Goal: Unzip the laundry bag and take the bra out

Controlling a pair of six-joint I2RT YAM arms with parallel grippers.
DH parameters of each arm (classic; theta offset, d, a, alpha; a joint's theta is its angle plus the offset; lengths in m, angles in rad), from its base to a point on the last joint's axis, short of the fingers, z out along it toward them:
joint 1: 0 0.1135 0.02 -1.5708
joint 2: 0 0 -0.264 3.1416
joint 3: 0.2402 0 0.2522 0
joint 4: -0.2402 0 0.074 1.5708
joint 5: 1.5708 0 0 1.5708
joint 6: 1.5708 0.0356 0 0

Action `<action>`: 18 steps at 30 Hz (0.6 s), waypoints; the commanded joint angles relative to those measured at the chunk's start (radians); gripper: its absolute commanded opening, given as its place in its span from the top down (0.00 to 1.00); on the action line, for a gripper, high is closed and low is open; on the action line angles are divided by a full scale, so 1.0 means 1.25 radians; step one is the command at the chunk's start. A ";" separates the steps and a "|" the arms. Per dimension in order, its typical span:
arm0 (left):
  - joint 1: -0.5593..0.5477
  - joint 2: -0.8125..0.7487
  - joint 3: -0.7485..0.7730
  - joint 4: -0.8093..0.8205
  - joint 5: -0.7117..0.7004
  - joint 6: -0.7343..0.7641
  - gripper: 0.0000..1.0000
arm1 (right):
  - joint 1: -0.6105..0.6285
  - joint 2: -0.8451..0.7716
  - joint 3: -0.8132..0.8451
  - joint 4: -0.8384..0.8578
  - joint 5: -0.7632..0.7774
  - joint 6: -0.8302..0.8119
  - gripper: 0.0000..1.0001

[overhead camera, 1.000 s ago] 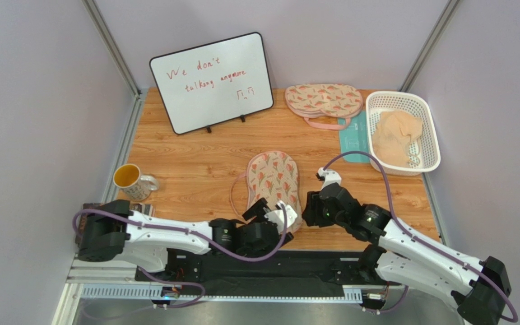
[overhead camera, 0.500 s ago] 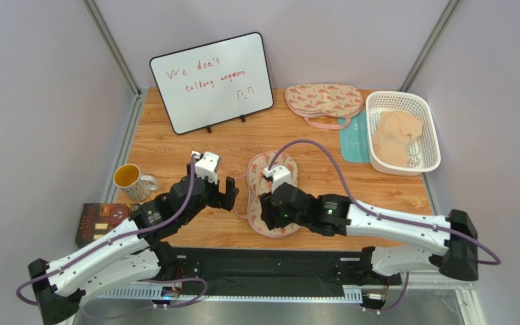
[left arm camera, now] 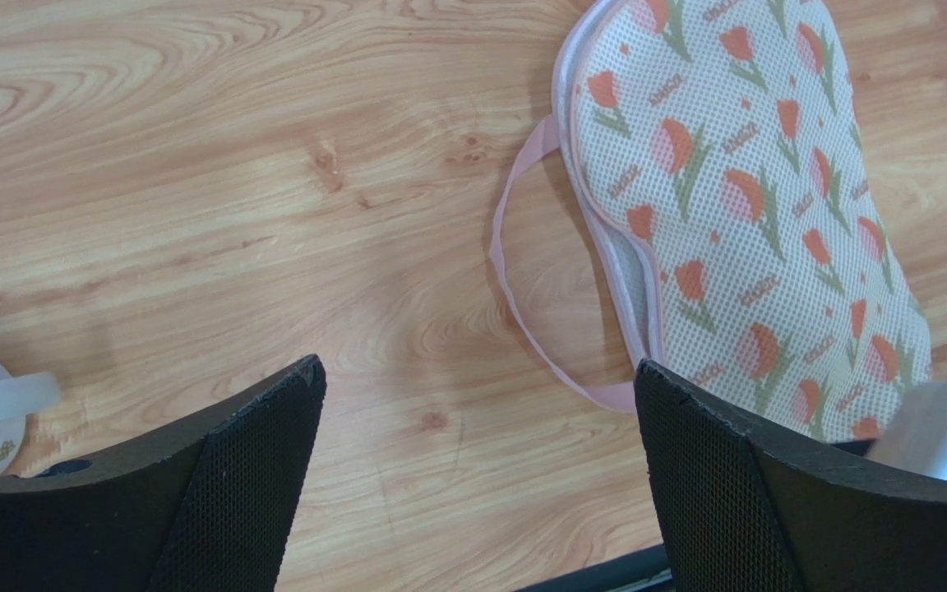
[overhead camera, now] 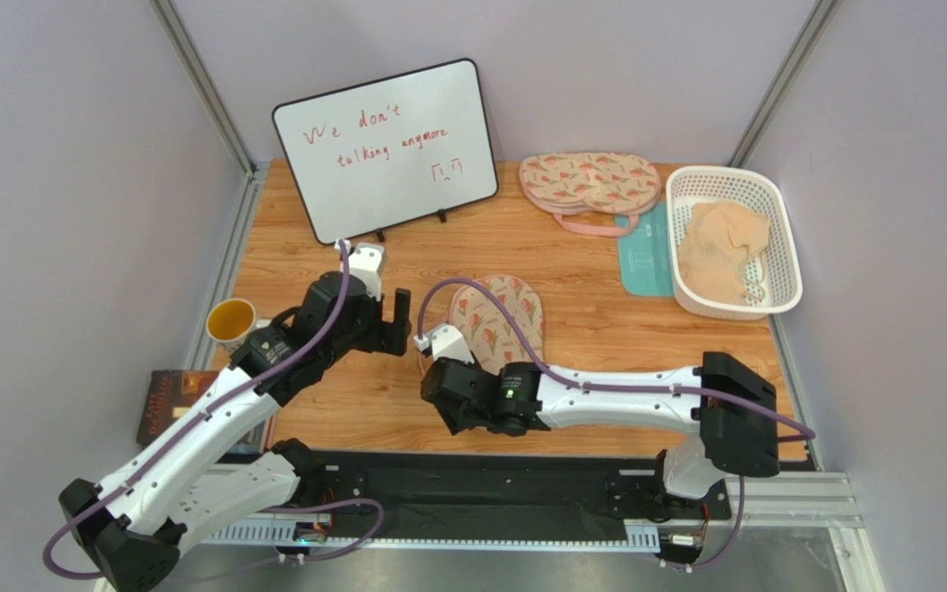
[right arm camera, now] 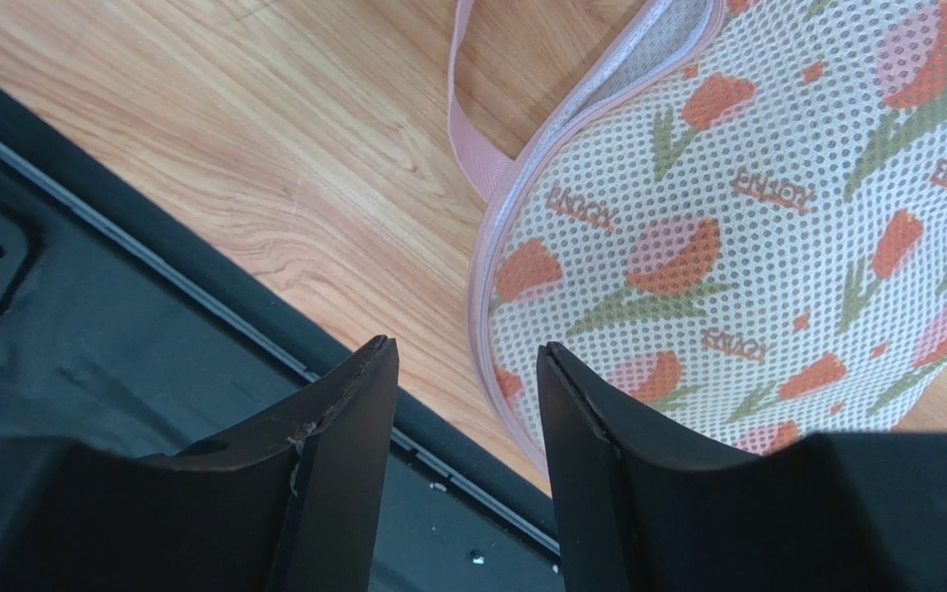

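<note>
Hovering at the near left end of the laundry bag in the top view, the right gripper reaches across from the right. The left gripper hangs just left of the bag. No bra shows anywhere; it is presumably zipped inside. With nothing pinning the bag, a pull on the zip would likely drag it along the smooth wood-grain bench. The wrists are also near enough to knock together. Behind the bag stand a whiteboard, a second pouch and a basket, and a mug sits to its left. Pale lilac walls close the space in.

In the left wrist view, the left gripper is spread fully wide and empty over bare wood. The bag and its strap lie off to its right, and a careless descent could snag that loop.

In the right wrist view, the right gripper is about half open and holds nothing, poised beside the bag's pink-trimmed edge. I cannot make out a zip pull. Closing here might catch only trim or mesh and tug the bag towards the black rail.
</note>
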State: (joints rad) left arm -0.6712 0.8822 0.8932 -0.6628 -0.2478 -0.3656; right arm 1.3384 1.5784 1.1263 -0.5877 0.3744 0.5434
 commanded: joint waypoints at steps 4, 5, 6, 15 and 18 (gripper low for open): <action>0.011 -0.080 -0.015 -0.023 0.009 0.051 0.00 | 0.001 0.049 0.035 -0.008 0.040 -0.005 0.50; 0.012 -0.090 -0.020 -0.026 -0.014 0.046 0.00 | 0.001 0.064 0.040 -0.008 0.042 -0.004 0.50; 0.014 -0.099 -0.022 -0.026 -0.023 0.046 0.00 | 0.001 0.070 0.041 -0.008 0.042 -0.004 0.51; 0.018 -0.138 -0.030 -0.027 -0.051 0.045 0.00 | 0.001 0.152 0.084 -0.045 0.064 -0.002 0.65; 0.018 -0.138 -0.030 -0.028 -0.050 0.045 0.00 | 0.001 0.161 0.092 -0.059 0.071 0.003 0.81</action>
State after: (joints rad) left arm -0.6563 0.7082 0.8627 -0.6865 -0.2977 -0.3302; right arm 1.3384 1.7645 1.1923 -0.6361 0.4187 0.5415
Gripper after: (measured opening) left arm 0.996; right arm 0.288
